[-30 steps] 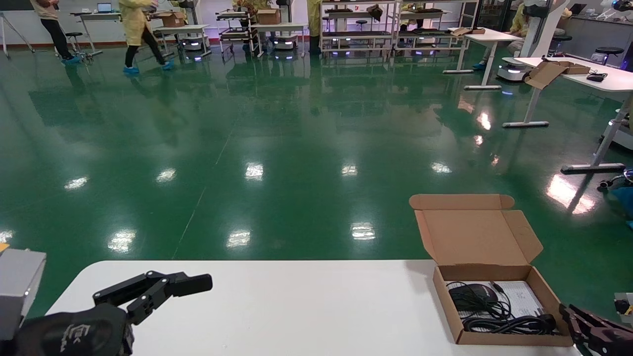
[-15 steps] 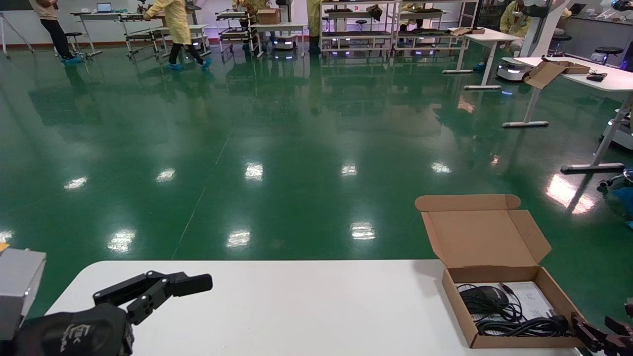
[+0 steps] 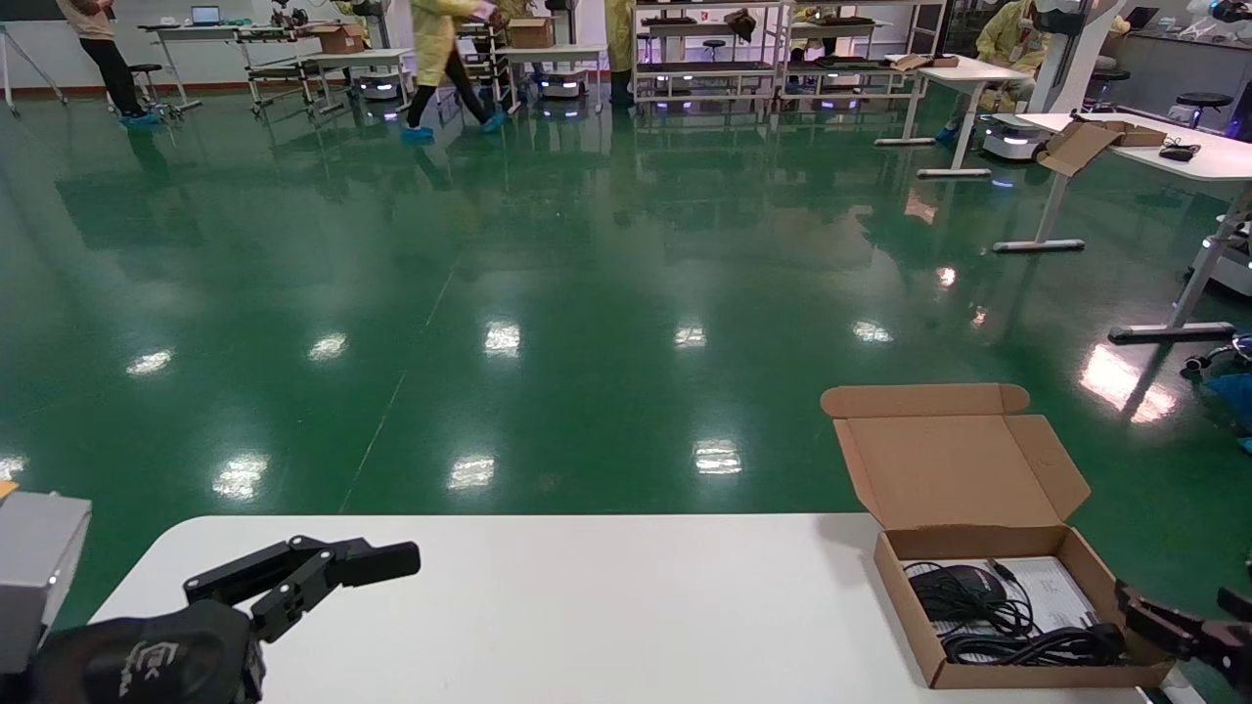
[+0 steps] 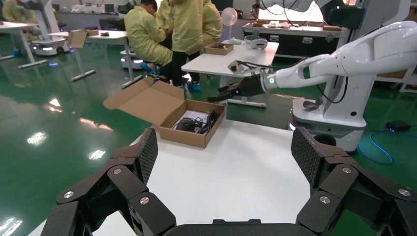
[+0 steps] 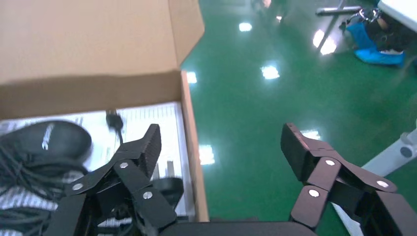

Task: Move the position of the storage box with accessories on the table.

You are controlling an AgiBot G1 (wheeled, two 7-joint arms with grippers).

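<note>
The storage box (image 3: 1017,675), brown cardboard with its lid open and tilted back, sits near the right end of the white table (image 3: 587,616). Inside lie a black mouse (image 3: 947,587), a coiled black cable (image 3: 1027,643) and a white printed sheet (image 3: 1051,592). My right gripper (image 3: 1179,616) is open and straddles the box's right wall (image 5: 189,147): one finger is over the sheet (image 5: 142,120) near the mouse (image 5: 44,140), the other is outside over the floor. My left gripper (image 3: 303,577) is open and empty, parked over the table's left end, and faces the box (image 4: 189,135).
The box stands close to the table's right edge, with green floor beyond. A grey block (image 3: 34,567) is at the far left. Another white table (image 3: 1213,161) with a brown carton stands far off on the right. People move at the far back.
The box slid a little to the right with my right gripper, then stopped. The right gripper has since risen slightly at the box's right wall. The left arm has not moved.
</note>
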